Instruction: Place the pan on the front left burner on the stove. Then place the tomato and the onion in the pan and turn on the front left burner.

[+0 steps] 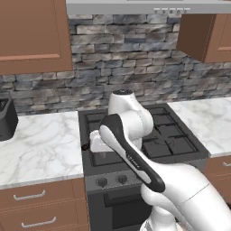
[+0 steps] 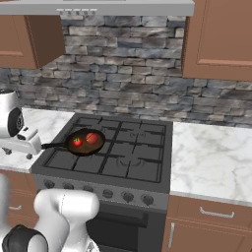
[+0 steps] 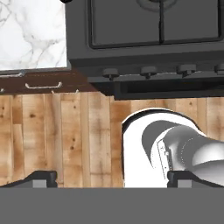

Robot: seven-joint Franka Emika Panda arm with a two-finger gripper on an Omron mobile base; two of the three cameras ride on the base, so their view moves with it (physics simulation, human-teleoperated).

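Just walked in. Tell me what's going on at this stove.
A white robot arm is cooking at the stove. The pan already sits on the front left burner, with the tomato and the onion inside it. The gripper holds nothing, its jaws wide apart, and its camera looks at the row of knobs on the stove's front. Turning on the burner looks like the remaining step.

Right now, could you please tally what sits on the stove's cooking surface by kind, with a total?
Pans: 1, the pan on the front left burner of the stove.
Tomatoes: 1, the tomato in the pan.
Onions: 1, the onion beside it in the pan.
Total: 3
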